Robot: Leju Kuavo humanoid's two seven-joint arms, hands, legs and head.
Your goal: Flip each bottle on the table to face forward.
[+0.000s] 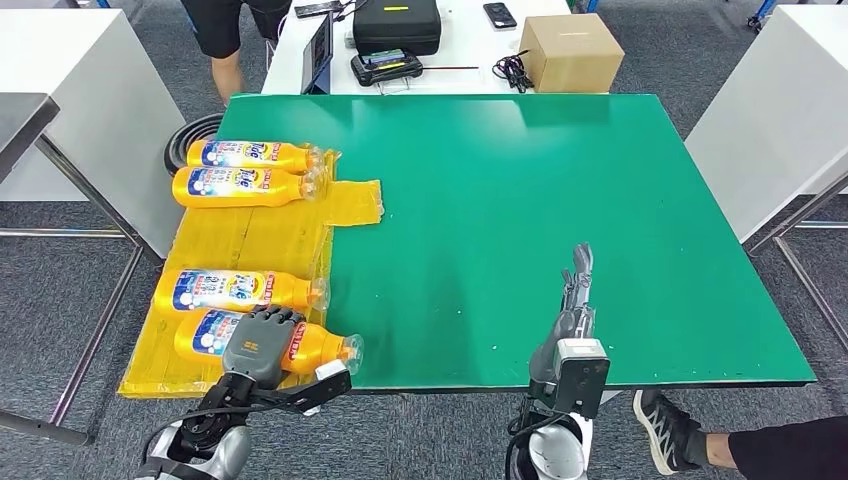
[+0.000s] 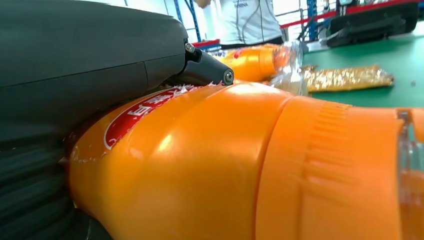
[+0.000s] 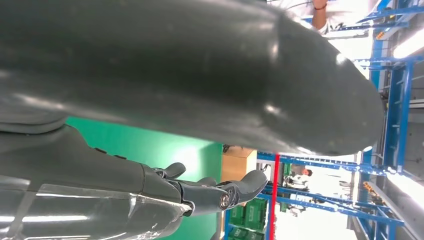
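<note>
**Clerk:** Item one: nearest bottle, orange plastic, lying on its side on the yellow mat at the table edge, clear cap pointing away from the left hand toward the green surface.

**Checker:** State of that hand?

**Clerk:** Laid over the bottle's label section, fingers draped across the body; the left wrist view shows the thumb pressed against the orange shoulder. Grasping the bottle, as far as can be judged.

**Checker:** Handling?

**Clerk:** Likely full, so fairly heavy. Smooth glossy wall, probably slippery, with some give under pressure. Round body, rolls readily. Best taken mid-body over the label, not at the narrow neck or cap.

**Checker:** Remaining stock?

**Clerk:** Second bottle just beyond the hand, label up. Two further bottles well beyond, side by side.

**Checker:** Right hand?

**Clerk:** Over bare green table, well apart from every bottle, fingers extended, holding nothing.
</note>
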